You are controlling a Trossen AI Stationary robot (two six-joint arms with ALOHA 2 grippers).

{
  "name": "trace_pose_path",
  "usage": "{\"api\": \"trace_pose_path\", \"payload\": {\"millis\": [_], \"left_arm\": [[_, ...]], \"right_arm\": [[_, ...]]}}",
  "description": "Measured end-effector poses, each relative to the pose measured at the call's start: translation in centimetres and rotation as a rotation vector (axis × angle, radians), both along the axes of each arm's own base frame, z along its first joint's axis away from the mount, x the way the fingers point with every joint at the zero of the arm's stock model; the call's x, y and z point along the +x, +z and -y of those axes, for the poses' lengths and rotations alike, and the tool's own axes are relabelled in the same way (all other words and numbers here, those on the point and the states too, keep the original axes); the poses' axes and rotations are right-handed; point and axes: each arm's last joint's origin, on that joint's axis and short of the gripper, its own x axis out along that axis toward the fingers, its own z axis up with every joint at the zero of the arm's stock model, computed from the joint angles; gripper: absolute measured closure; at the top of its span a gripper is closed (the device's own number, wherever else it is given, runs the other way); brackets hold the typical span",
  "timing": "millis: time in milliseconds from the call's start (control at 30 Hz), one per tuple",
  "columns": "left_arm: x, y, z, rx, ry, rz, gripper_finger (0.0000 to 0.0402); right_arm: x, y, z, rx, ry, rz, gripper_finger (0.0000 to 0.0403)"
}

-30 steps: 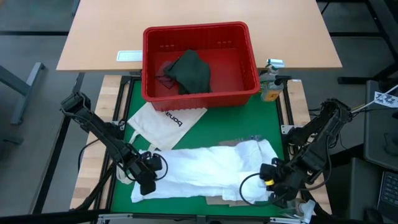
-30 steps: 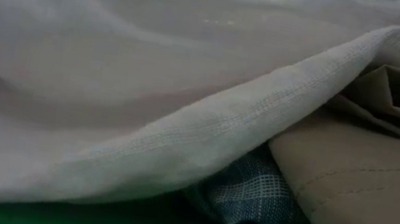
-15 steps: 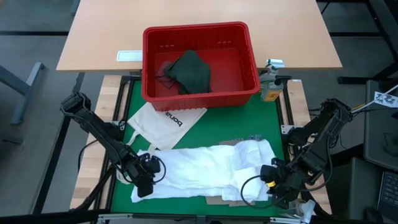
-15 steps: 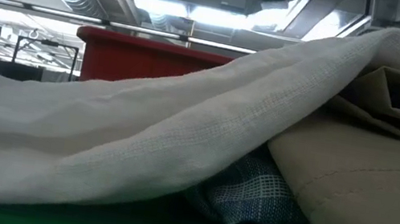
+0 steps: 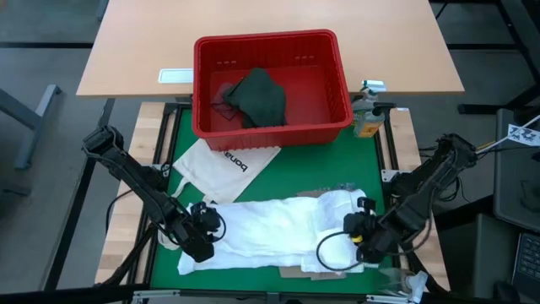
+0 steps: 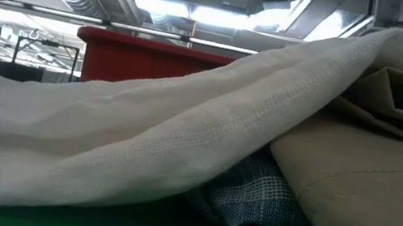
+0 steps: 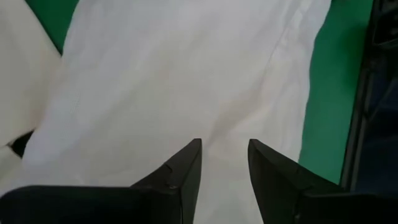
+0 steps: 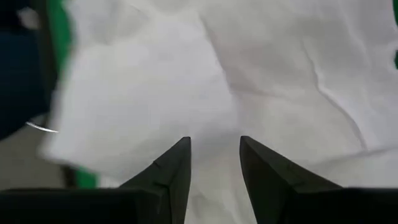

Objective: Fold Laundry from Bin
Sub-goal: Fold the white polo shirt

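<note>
White shirt lies flat and folded long across the near edge of the green counter; soft woven cotton, lightly creased, with a bunched edge at its right end. Left tool sits over the shirt's left end, right tool over the right end. Left wrist view: both dark wedge fingers spread apart with bare cloth between them, nothing pinched. Right wrist view: same, fingers parted over rumpled white fabric. Red bin, rigid plastic with slots under the rim, stands at the far edge of the counter and holds a crumpled dark green-grey top. A white tote lies flat between bin and shirt. The low view best shows what lies under the shirt: a tan shirt with stitched seams and a blue checked cloth.
</note>
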Motion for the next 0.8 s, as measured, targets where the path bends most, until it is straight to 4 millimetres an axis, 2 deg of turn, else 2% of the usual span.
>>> {"api": "trace_pose_path", "payload": {"millis": [167,367,633,800], "left_arm": [[0.3,-1.3,0.3,0.031,-0.003,-0.044,0.0283],[0.5,-2.9,1.0,-0.008,-0.049,-0.167,0.0294],[0.0,-3.6,1.6,-0.162,-0.146,-0.361,0.0316],[-0.6,-3.5,1.8,-0.214,-0.183,-0.436,0.0334]], "right_arm": [[0.7,-2.3,1.2,-0.021,-0.033,-0.048,0.0265],[0.9,-4.0,0.4,0.167,0.071,-0.106,0.0265],[-0.8,-7.3,-0.6,0.345,0.156,-0.320,0.0265],[-1.2,-7.5,-0.6,0.412,0.153,-0.413,0.0265]]}}
